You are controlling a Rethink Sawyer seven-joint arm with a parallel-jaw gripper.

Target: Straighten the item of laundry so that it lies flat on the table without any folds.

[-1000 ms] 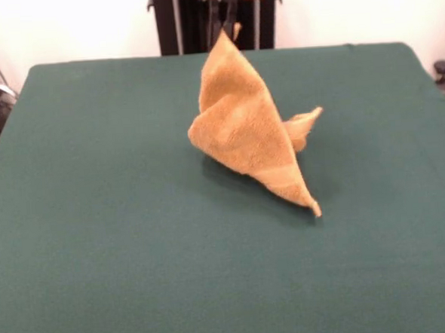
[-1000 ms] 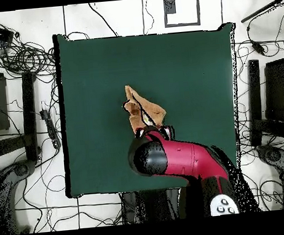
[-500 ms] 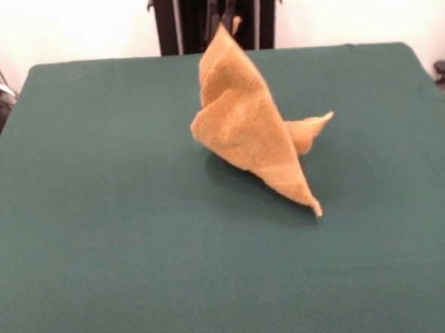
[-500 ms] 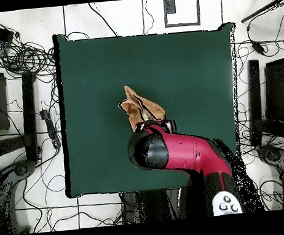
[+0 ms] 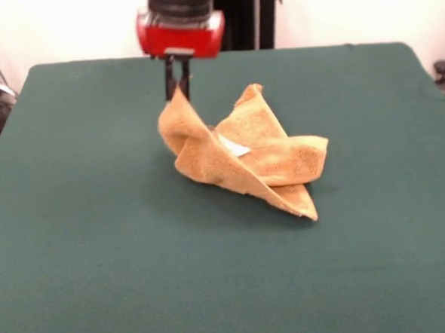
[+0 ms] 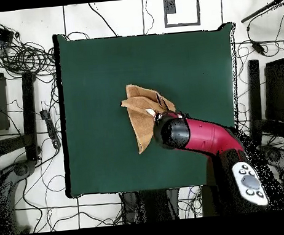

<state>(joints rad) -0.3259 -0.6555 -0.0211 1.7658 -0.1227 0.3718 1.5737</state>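
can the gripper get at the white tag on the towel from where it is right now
Probably not directly. The gripper is shut on the towel at one raised corner. The white tag lies exposed among the folds, nothing covering it, but the gripper must let go first.

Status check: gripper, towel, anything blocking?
Gripper shut on towel corner, low over table. Towel crumpled, folded over itself, white tag showing, not flat. Nothing else in the way.

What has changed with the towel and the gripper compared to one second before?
The gripper has come down and moved sideways, toward the left in the front view. The towel, earlier hanging as a tall peak, has sunk with it and now lies crumpled in folds on the table, with a white tag showing. The gripper still pinches one corner. The towel remains near the table's middle.
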